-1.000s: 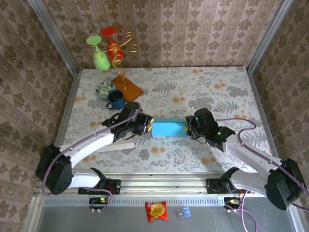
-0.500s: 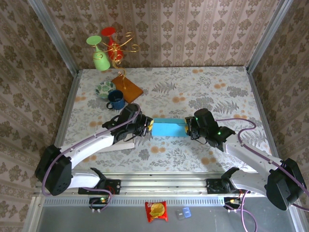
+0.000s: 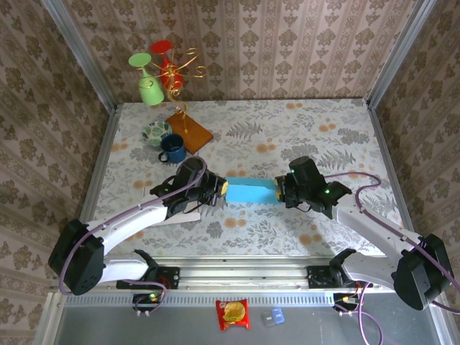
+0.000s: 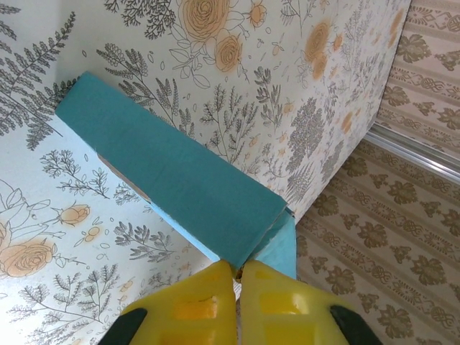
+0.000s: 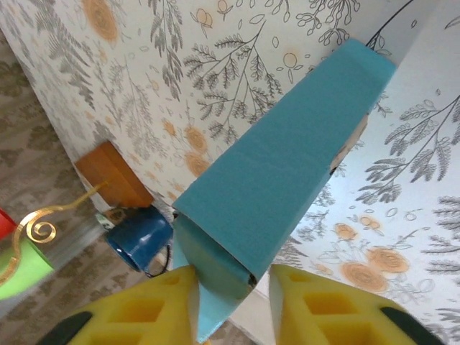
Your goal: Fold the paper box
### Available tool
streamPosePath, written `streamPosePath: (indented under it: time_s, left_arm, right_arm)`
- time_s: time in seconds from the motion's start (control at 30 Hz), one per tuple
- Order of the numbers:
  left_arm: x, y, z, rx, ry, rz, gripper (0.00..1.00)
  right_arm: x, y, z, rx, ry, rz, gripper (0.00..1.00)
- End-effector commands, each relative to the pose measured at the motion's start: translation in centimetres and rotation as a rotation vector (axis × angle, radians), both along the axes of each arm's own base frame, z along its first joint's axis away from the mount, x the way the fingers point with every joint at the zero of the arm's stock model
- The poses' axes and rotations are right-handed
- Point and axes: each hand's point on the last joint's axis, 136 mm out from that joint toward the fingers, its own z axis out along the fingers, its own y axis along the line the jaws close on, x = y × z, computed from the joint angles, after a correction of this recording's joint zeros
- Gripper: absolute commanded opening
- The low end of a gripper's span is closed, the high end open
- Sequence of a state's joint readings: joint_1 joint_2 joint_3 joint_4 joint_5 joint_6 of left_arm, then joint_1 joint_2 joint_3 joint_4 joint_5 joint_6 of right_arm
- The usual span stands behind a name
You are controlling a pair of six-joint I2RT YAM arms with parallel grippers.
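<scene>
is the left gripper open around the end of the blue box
No, in the left wrist view the left gripper has its yellow fingers pressed together, pinching a flap at the end of the blue box.

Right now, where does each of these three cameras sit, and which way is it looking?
Top external: high behind both arms, looking down at the table.
Left wrist: on the left arm; yellow fingers shut at one end of the blue paper box.
Right wrist: right fingers straddling the other end.
All share the box.
</scene>
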State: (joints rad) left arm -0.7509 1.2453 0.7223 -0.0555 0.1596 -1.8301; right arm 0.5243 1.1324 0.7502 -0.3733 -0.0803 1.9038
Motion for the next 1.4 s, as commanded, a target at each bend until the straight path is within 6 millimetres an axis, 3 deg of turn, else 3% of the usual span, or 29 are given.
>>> streamPosePath:
  time_s: [0.0,0.13,0.27,0.47,0.73,0.93,1.17,1.37]
  left_arm:
    - [-1.5,2.5,-4.7,0.151,0.083,-0.008,0.08]
    - [-1.0,2.4,-3.9,0.155,0.021,-0.038,0.07]
    - [-0.6,2.0,-3.3,0.160,-0.030,-0.069,0.07]
    - [-0.9,2.3,-3.0,0.182,-0.094,-0.091,0.06]
    - [-2.4,2.3,-4.0,0.173,-0.201,-0.112,0.04]
    - [-3.4,2.6,-5.0,0.171,-0.266,-0.090,0.05]
    - [-5.2,2.9,-7.6,0.184,-0.246,-0.066,0.06]
    - [-5.0,2.8,-8.3,0.199,-0.237,-0.060,0.14]
  right_arm:
    - [-2.9,-0.3,-1.9,-0.045,0.121,0.116,0.41]
    - [-1.1,-0.3,2.4,-0.012,-0.036,0.161,0.59]
    - [-0.5,-1.3,4.4,0.049,-0.118,0.104,0.67]
    - [-0.9,-1.1,2.5,0.203,-0.070,0.037,0.71]
    - [-5.1,-2.0,-1.0,0.171,0.069,0.079,0.70]
    - [-6.7,-1.9,-2.4,0.164,0.092,0.138,0.67]
    - [-6.7,-1.2,-3.8,0.174,0.094,0.185,0.64]
    - [-6.9,-1.2,-4.5,0.138,0.097,0.233,0.64]
